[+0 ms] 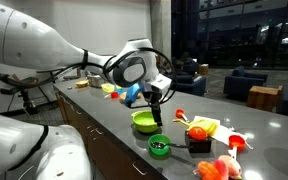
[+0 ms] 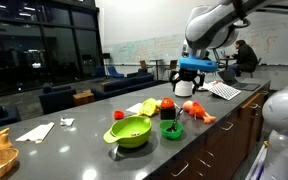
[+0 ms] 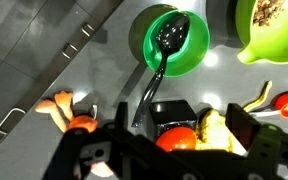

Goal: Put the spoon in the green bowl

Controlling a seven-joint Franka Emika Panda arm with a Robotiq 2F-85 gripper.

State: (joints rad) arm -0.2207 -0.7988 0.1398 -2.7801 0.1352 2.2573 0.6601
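From where I stand, the gripper (image 3: 172, 145) hangs well clear of the counter (image 3: 104, 70). Its fingers (image 3: 254, 140) are spread wide with nothing between them.

Straight below the hand, close in, is clutter: a black block (image 3: 174, 110) and a red toy tomato (image 3: 179, 138) touching it. The tail end of the spoon (image 3: 164, 50) lies just beside that block. I can't tell whether the handle tip rests on the counter or hangs a little off it.

Further out from the fingertips, the handle climbs over the rim of the smaller dark green dish (image 3: 139, 40), and the spoon's head lies inside that dish. So the spoon is in the wrong vessel.

Beyond that again, off to one side of the hand, sits the green bowl (image 3: 259, 45), the lime one, with something grainy already in it.

To my eye, the trouble is that slim, slanted handle. If the hand comes down near the tail, a finger likely lands on the block or the tomato first. Nearer the dish, a finger could catch the rim and shove or tip the light dish, flicking the spoon out. A pinch on so thin a handle may also let it swivel or slip during the carry. Let go off-centre, it could tip over the lime rim.
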